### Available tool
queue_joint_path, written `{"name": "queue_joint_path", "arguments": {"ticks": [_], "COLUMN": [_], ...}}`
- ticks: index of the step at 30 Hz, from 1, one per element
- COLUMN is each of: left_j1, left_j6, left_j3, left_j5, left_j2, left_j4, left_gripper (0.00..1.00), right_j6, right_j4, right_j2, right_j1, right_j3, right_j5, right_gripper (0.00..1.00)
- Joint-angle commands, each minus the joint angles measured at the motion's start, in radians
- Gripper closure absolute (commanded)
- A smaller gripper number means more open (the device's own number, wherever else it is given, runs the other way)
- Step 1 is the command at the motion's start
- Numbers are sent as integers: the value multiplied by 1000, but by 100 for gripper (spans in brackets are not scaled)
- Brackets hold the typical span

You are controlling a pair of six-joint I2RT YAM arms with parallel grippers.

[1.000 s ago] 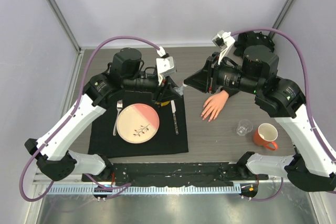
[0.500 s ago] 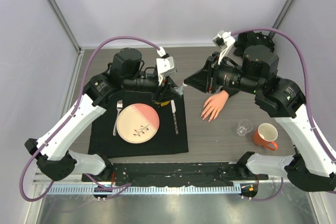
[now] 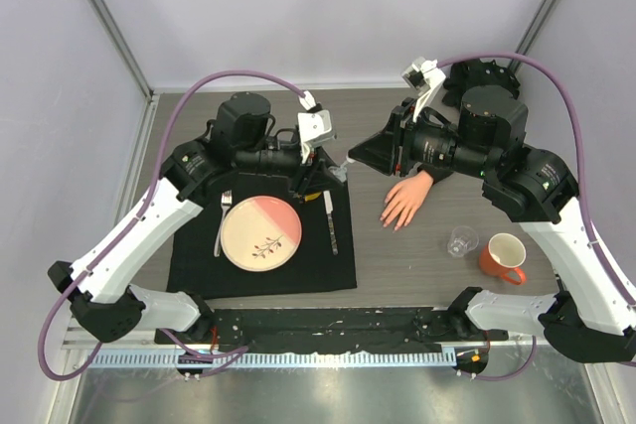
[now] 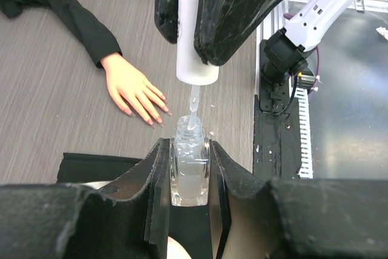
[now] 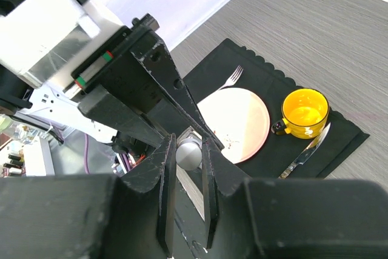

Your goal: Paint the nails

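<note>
The mannequin hand point(image 3: 405, 201) lies flat on the table, fingers spread, and its nails point(image 4: 159, 113) show as small pink tips. Left of it, my left gripper point(image 4: 189, 150) is shut on a small clear bottle point(image 4: 190, 171), held upright above the mat. Facing it, my right gripper point(image 5: 188, 150) is shut on the white cap point(image 4: 195, 40). The cap's thin brush point(image 4: 193, 104) hangs down to the bottle's mouth. Both grippers point(image 3: 341, 163) meet in the air, well clear of the hand.
On a black mat point(image 3: 194, 265) sit a pink-and-white plate point(image 3: 260, 230), a fork point(image 3: 223, 220), a knife point(image 3: 330, 220) and a yellow mug point(image 5: 303, 110). A clear glass point(image 3: 461, 241) and an orange mug point(image 3: 505, 257) stand to the right of the hand.
</note>
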Motion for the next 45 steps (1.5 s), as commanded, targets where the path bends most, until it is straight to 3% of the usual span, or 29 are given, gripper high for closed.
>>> {"name": "queue_joint_path", "arguments": {"ticks": [1, 10, 15, 23, 27, 33, 45], "left_j1": [-4, -4, -4, -4, -4, -4, -4], "left_j6": [6, 7, 3, 0, -37, -103, -116], "left_j3": [-7, -18, -70, -70, -44, -41, -42], "left_j5": [-7, -53, -274, -531, -527, -441, -415], "left_j2": [-8, -23, -86, -111, -100, -101, -63], "left_j4": [22, 27, 94, 123, 148, 226, 278], "left_gripper": [100, 100, 100, 100, 100, 100, 100], "right_j6": [1, -7, -11, 24, 6, -129, -419], "right_j4": [39, 4, -70, -69, -49, 112, 217], "right_j2": [-18, -35, -68, -232, -283, -397, -254], "right_j1": [4, 4, 2, 2, -1, -6, -56], "right_j3": [29, 29, -20, -340, -573, -817, -930], "right_j5": [15, 81, 248, 451, 524, 517, 446], "right_gripper": [99, 99, 99, 99, 99, 99, 99]}}
